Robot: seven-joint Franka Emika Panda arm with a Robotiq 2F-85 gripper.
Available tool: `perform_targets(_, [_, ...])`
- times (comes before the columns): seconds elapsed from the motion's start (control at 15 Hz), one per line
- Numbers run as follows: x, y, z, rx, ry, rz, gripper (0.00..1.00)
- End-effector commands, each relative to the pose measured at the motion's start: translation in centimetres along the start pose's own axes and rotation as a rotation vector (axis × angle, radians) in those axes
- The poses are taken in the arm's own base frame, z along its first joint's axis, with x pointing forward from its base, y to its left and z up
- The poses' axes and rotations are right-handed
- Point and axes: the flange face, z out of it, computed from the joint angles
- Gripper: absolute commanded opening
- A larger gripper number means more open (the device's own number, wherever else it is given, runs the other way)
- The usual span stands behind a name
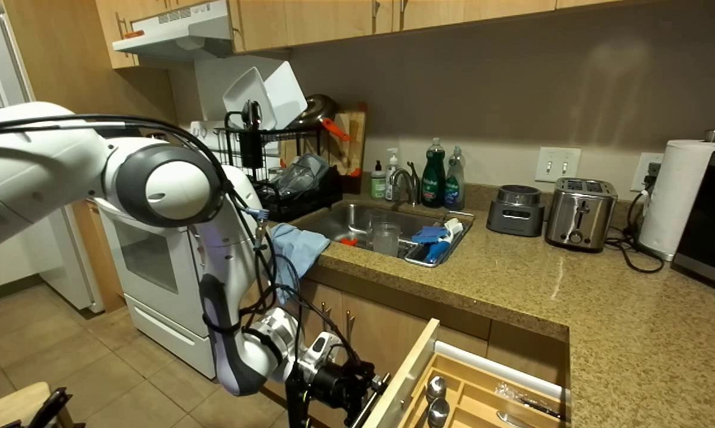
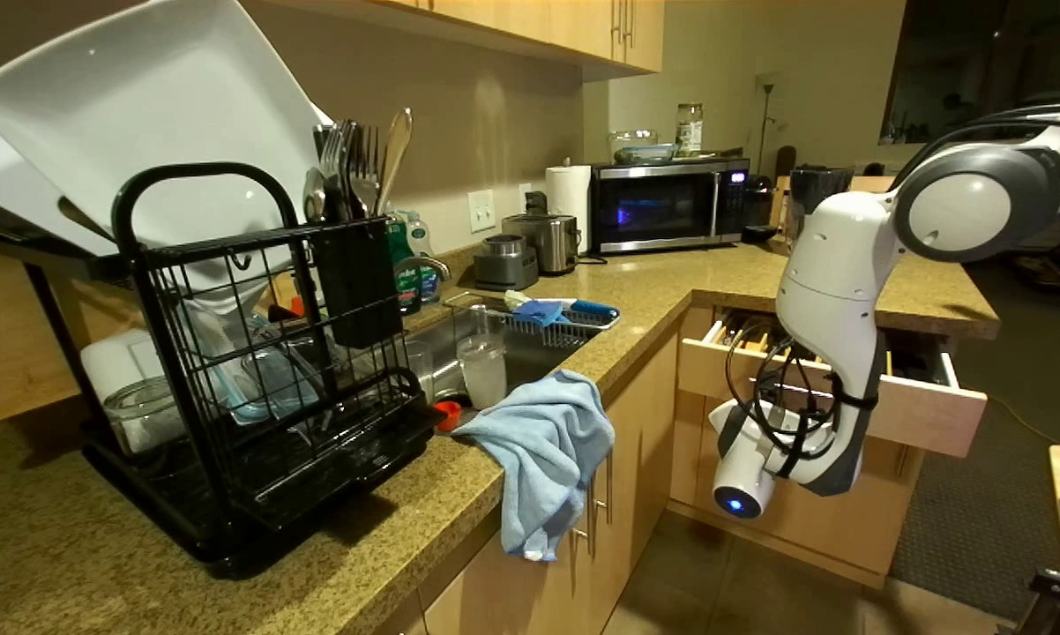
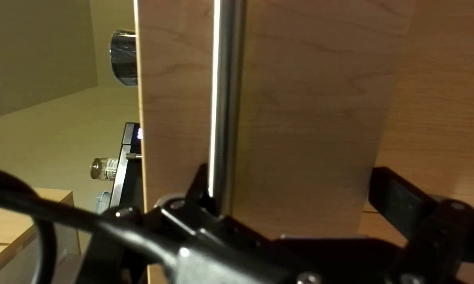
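My black gripper [image 3: 290, 181] is open in front of a pulled-out wooden drawer, its fingers wide apart. In the wrist view a silver bar handle [image 3: 223, 98] runs along the drawer front [image 3: 308, 118], close to the left finger [image 3: 197, 183] and partly covering it; whether they touch I cannot tell. The right finger [image 3: 398, 201] stands well away from the bar, near the panel's edge. An exterior view shows the gripper [image 1: 372, 389] beside the handle [image 1: 369, 407]. Inside the drawer a wooden cutlery tray [image 1: 473, 392] holds spoons [image 1: 436, 387]. Elsewhere, the arm hides the gripper.
The granite counter [image 1: 512, 285] overhangs the drawer. A blue towel [image 2: 548, 450] drapes over its edge by the sink [image 1: 348, 217]. Further along stand a black dish rack [image 2: 354, 282], a toaster [image 1: 580, 214] and a microwave [image 2: 658, 212]. Cupboard handles [image 1: 350, 324] project below the sink.
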Motion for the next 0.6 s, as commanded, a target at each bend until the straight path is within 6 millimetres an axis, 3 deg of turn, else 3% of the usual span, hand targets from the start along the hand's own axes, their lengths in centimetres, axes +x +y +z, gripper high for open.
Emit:
perform_targets(0.0, [-0.1, -1.9, 1.8, -0.014, -0.03, -0.052, 1.0])
perform_targets(0.53, [0.1, -2.8, 4.1, -0.038, -0.077, -0.053, 1.0])
